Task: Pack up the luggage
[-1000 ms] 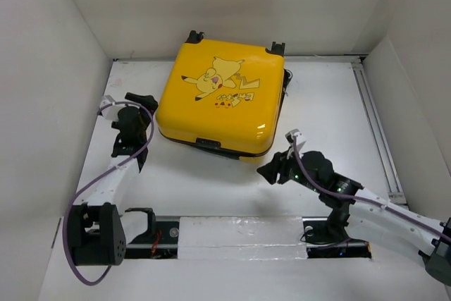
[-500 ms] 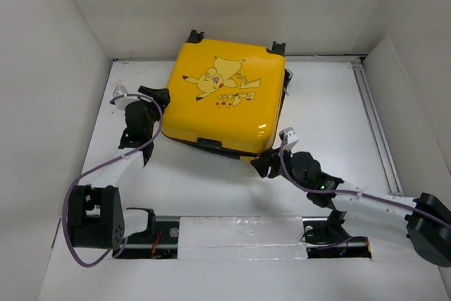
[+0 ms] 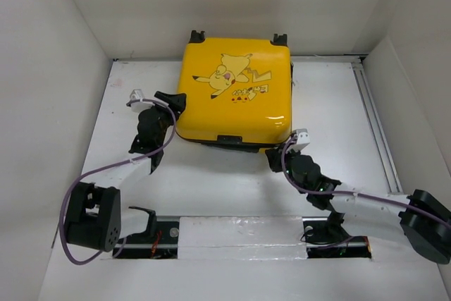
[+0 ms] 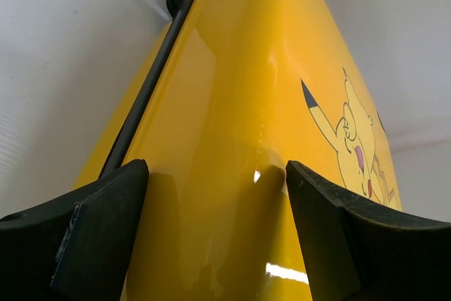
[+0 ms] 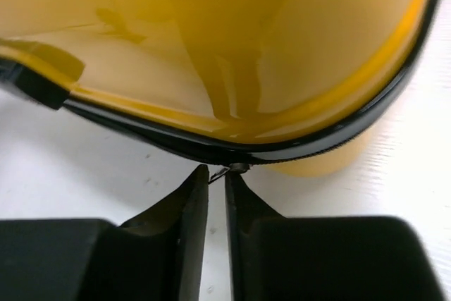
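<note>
The luggage (image 3: 235,93), a yellow hard-shell suitcase with a cartoon print, lies flat and closed at the back middle of the table. My left gripper (image 3: 171,101) is at its near left corner. In the left wrist view it (image 4: 217,170) stands open, both fingers wide apart against the glossy shell (image 4: 246,89). My right gripper (image 3: 276,156) is at the near right corner. In the right wrist view its jaws (image 5: 217,173) are almost together on a small metal zipper pull (image 5: 238,168) on the black zipper band (image 5: 176,142).
White walls enclose the table on three sides. A metal rail (image 3: 373,118) runs along the right edge. The arms' mounting bar (image 3: 239,234) crosses the near edge. The suitcase's wheels (image 3: 196,35) point to the back wall and a black handle (image 3: 227,141) faces me.
The suitcase has turned and shifted right. My left gripper moved right onto its corner. My right gripper reached the near right corner and closed on the zipper pull.
</note>
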`<state>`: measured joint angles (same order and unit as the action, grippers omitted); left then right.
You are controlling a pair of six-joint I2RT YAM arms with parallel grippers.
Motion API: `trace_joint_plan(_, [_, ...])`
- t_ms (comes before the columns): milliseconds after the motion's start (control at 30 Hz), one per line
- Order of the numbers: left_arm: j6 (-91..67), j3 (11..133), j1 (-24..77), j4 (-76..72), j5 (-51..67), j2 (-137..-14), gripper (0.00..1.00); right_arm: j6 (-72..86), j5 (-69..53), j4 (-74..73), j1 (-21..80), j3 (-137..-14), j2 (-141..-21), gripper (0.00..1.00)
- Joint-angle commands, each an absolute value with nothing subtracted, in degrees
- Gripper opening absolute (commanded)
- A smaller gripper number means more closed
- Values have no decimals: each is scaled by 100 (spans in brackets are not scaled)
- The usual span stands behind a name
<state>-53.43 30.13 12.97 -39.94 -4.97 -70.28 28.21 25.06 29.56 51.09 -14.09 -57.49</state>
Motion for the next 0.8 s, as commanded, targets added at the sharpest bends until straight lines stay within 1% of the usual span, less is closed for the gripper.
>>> trace_joint_plan(0, [-5476, 2760, 1608, -3762, 123, -6926, 74, 2795, 3146, 3560, 5159, -1502, -5826, 19])
trace_joint_plan(100, [-5476, 2681, 1608, -3762, 228, -6873, 74, 2848, 3095, 3454, 5159, -1582, -6028, 0])
trace_joint_plan(167, [-5476, 2681, 1766, -3841, 229, -6821, 74, 2848, 2797, 3602, 5159, -1582, -6213, 0])
trace_joint_plan(233, [-5423, 2759, 2046, -3841, 176, -6820, 74, 2900, 2243, 3787, 5386, -1704, -6476, 0])
trace_joint_plan(267, [-5423, 2760, 2135, -3841, 176, -6820, 74, 2961, 2119, 3910, 5553, -1757, -6834, 0])
trace_joint_plan(300, [-5492, 2821, 2223, -3841, 124, -6820, 74, 2962, 2040, 4094, 6033, -1845, -7073, 0])
trace_joint_plan(333, [-5493, 2821, 2432, -3841, 71, -6820, 74, 2962, 2039, 4096, 6308, -2185, -7319, 0])
trace_joint_plan(367, [-5493, 2821, 2539, -3893, 18, -6820, 74, 2962, 1987, 4096, 6572, -2397, -7826, 0])
trace_joint_plan(433, [-5546, 2970, 2689, -3894, 18, -6759, 74, 2760, 1925, 4096, 7247, -2854, -8303, 0])
trace_joint_plan(467, [-5546, 2971, 2689, -3894, 18, -6689, 74, 2699, 1864, 4043, 7425, -3309, -8523, 0])
trace_joint_plan(500, [-5546, 2971, 2689, -3894, 96, -6688, 74, 2611, 1863, 4043, 7557, -3531, -8882, 0])
trace_joint_plan(600, [-5703, 2971, 2689, -3894, 245, -6417, 74, 2479, 1504, 4059, 7734, -4033, -9446, 0])
trace_joint_plan(667, [-5704, 2971, 2689, -3894, 369, -6346, 74, 2417, 1424, 4113, 7734, -4104, -9448, 0])
trace_joint_plan(733, [-5643, 2971, 2689, -3894, 430, -6215, 74, 2417, 1713, 4000, 7734, -4035, -9117, 0])
trace_joint_plan(767, [-5643, 2971, 2689, -3894, 431, -6162, 74, 2417, 2062, 3834, 7734, -3947, -8932, 0])
